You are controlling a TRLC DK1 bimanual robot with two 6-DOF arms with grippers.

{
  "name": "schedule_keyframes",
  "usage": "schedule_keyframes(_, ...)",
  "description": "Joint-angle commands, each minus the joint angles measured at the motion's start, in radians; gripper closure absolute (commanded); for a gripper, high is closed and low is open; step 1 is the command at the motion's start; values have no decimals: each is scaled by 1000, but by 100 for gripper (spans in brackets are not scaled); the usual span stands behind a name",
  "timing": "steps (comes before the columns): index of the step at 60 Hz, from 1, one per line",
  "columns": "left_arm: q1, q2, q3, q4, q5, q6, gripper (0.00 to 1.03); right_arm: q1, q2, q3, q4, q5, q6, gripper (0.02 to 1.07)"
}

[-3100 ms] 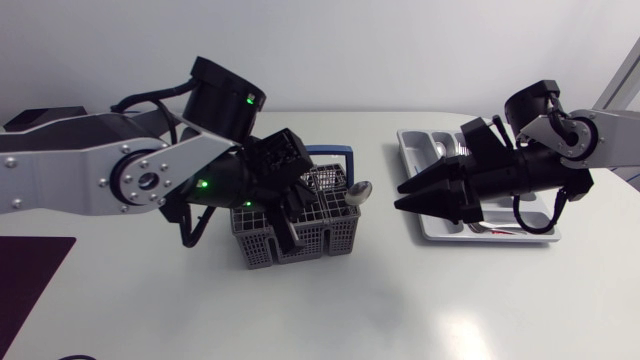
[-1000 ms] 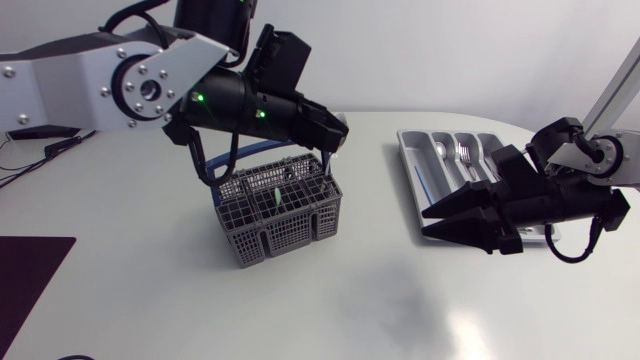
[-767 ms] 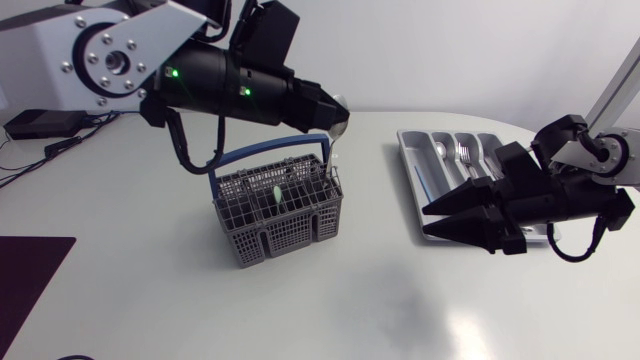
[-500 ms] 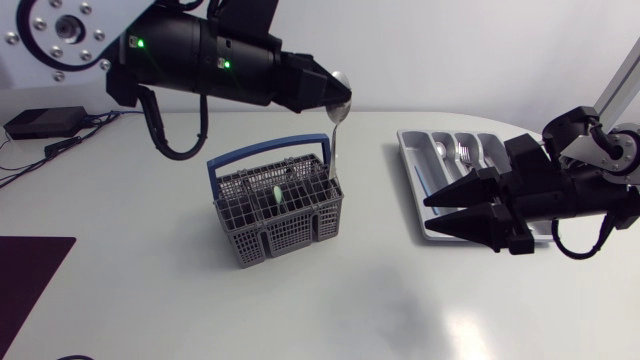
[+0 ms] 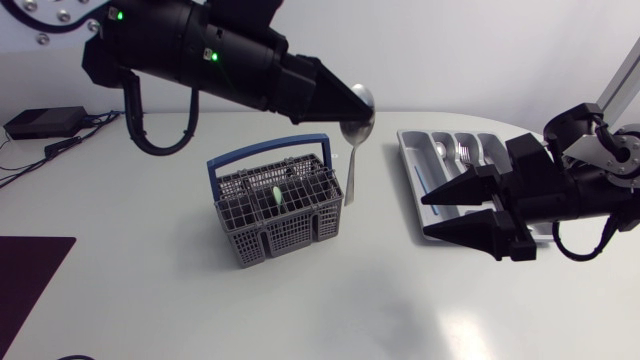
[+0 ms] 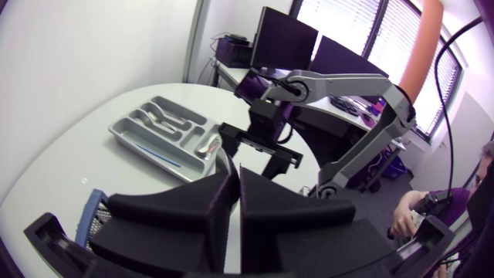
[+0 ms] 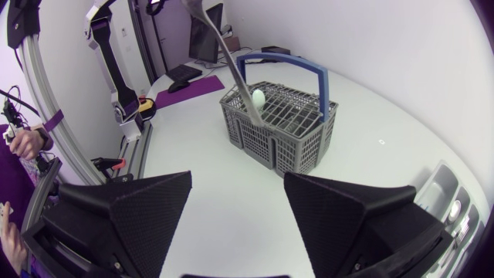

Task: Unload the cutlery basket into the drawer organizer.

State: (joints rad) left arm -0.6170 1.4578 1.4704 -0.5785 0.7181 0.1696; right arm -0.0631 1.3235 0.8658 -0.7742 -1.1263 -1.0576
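We are gripping a silver metal spoon (image 5: 351, 165) by its bowl in our left gripper (image 5: 360, 106), dangling it just beside the grey mesh blue-handled basket (image 5: 292, 232), short of the silver compartmented organizer (image 5: 419, 168) already holding cutlery. Our right gripper (image 5: 427, 218) is hovering wide open, empty. A pale green item (image 5: 275, 194) is waiting in the basket.

spoon (image 5: 352, 155), apparently clear of the basket (image 5: 283, 222) now, higher in left gripper (image 5: 360, 112)

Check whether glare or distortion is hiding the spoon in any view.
Head view: spoon plainly lit, only a faint sheen on the table. Right wrist view: fisheye bows the table edge beyond the basket. Left wrist view: its own fingers block most.
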Motion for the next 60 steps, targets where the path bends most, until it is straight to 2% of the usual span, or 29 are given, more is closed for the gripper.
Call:
schedule_keyframes(1,-13,53,61,-63,52,80,96,34,-17,13,0,-10,-42,20)
schedule_keyframes(9,-30,118,108,-184,135,157,96,98,-58,9,3,-10,-42,20)
schedule_keyframes(21,-44,167,156,-259,230,191,96,215,-106,15,7,-10,-2,21)
schedule_keyframes(25,-52,173,163,-282,244,209,96,250,-118,13,26,-9,24,34)
schedule_keyframes(34,-63,179,163,-310,265,228,96,281,-139,-1,119,-6,116,56)
schedule_keyframes(39,-66,179,160,-311,273,229,96,299,-150,-11,171,2,160,62)
schedule_keyframes(43,-67,179,162,-314,277,229,96,316,-156,-17,200,13,192,63)
schedule_keyframes(55,-64,180,163,-314,279,229,96,330,-156,-27,213,25,200,91)
schedule_keyframes(60,-59,180,162,-314,279,232,96,335,-156,-31,213,30,199,93)
